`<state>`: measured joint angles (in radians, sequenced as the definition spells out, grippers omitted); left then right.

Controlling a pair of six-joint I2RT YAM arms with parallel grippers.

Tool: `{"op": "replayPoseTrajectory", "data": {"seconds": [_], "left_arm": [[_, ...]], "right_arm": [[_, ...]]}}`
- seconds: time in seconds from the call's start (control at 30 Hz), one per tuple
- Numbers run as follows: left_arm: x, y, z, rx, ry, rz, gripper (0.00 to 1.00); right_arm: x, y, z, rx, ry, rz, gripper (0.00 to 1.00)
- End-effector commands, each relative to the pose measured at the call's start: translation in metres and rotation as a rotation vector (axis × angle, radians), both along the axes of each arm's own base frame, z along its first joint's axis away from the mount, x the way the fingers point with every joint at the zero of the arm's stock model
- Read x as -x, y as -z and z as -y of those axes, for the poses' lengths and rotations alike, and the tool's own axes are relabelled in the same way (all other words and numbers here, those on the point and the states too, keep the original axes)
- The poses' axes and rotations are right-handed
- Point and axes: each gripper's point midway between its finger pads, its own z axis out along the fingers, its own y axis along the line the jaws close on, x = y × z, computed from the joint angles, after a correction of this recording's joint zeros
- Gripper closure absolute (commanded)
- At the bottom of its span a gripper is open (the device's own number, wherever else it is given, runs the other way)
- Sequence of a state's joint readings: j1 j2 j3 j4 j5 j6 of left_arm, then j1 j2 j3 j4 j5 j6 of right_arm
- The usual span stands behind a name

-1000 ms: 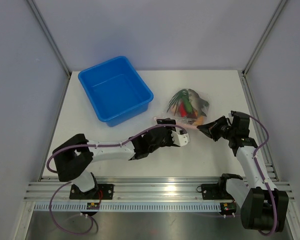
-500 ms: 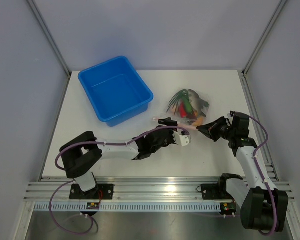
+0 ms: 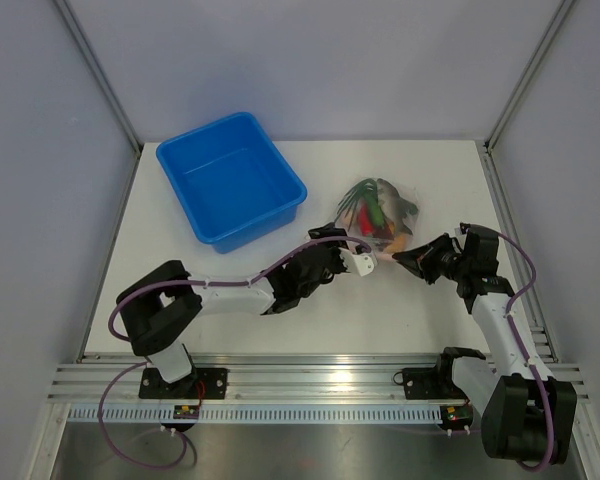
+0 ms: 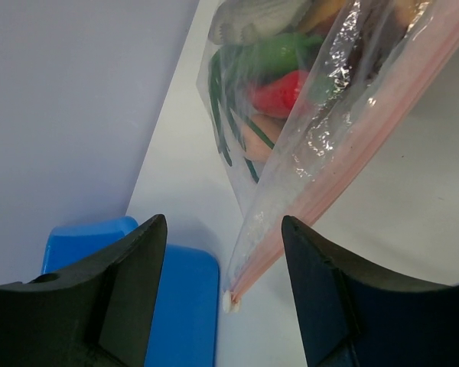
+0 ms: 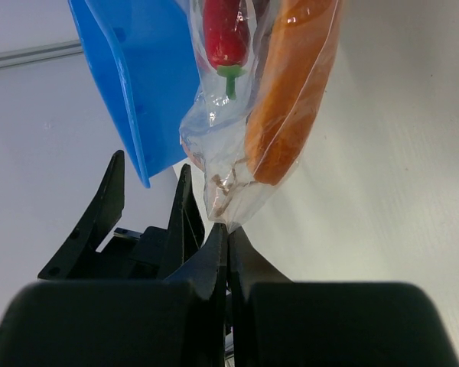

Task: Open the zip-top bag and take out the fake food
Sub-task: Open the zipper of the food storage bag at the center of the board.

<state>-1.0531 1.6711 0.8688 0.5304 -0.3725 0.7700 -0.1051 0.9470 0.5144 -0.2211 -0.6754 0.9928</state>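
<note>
The clear zip-top bag [image 3: 375, 215] lies right of the table's middle, with the fake food inside: a green piece [image 4: 279, 53], a red chili [image 5: 226, 30] and an orange piece [image 5: 291, 99]. Its pinkish zip strip [image 4: 344, 164] runs toward my left gripper [image 4: 222, 298], which is open, with the strip's white end [image 4: 231, 300] between its fingers but not touching them. In the top view the left gripper [image 3: 330, 243] is at the bag's near left corner. My right gripper [image 5: 228, 228] is shut on the bag's near right corner [image 3: 405, 257].
A blue plastic tub [image 3: 230, 180] stands at the back left and shows in the left wrist view [image 4: 168, 306] and the right wrist view [image 5: 130, 76]. Grey walls enclose the table on three sides. The left gripper's fingers [image 5: 107, 214] show behind the bag in the right wrist view.
My left gripper has moved back and a little left, up to the zip strip's end at the bag's corner. The right gripper has stayed shut on the bag's corner.
</note>
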Motion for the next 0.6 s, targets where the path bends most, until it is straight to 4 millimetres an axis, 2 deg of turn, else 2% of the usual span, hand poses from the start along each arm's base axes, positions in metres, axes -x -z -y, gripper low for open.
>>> {"op": "replayPoseTrajectory", "data": {"seconds": [0.0, 0.27, 0.57], "left_arm": [[-0.001, -0.035, 0.003, 0.121, -0.001, 0.047, 0.36], [0.016, -0.016, 0.015, 0.039, 0.133, -0.009, 0.39], [0.014, -0.001, 0.021, -0.024, 0.151, -0.033, 0.41]], "right_arm": [[-0.002, -0.014, -0.002, -0.004, -0.023, 0.077, 1.00], [-0.003, -0.011, -0.001, -0.004, -0.020, 0.068, 1.00], [-0.002, -0.013, -0.002, -0.006, -0.023, 0.076, 1.00]]}}
